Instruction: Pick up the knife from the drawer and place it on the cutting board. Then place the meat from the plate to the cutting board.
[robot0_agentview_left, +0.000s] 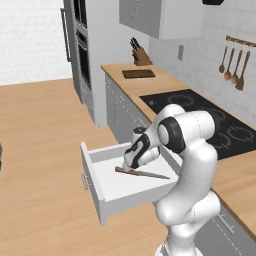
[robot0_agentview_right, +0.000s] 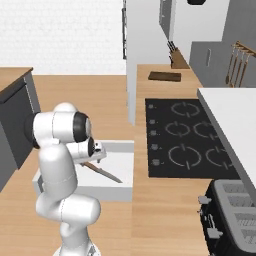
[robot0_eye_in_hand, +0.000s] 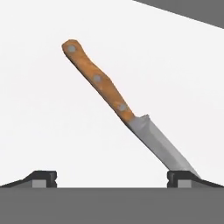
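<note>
Hand view: jaws spread wide above the knife (robot0_eye_in_hand: 114, 101) in the drawer (robot0_agentview_left: 107, 192)

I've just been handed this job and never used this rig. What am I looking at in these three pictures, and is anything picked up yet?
A white robot arm on a wheeled base works in a kitchen. Two pictures come from cameras behind it, left and right; the third looks down from the hand. The gripper hangs over the open drawer, where the knife lies flat, wooden handle and grey blade. Its fingers stand wide apart, holding nothing. The cutting board sits far along the counter, by a knife block, past the stove.
</note>
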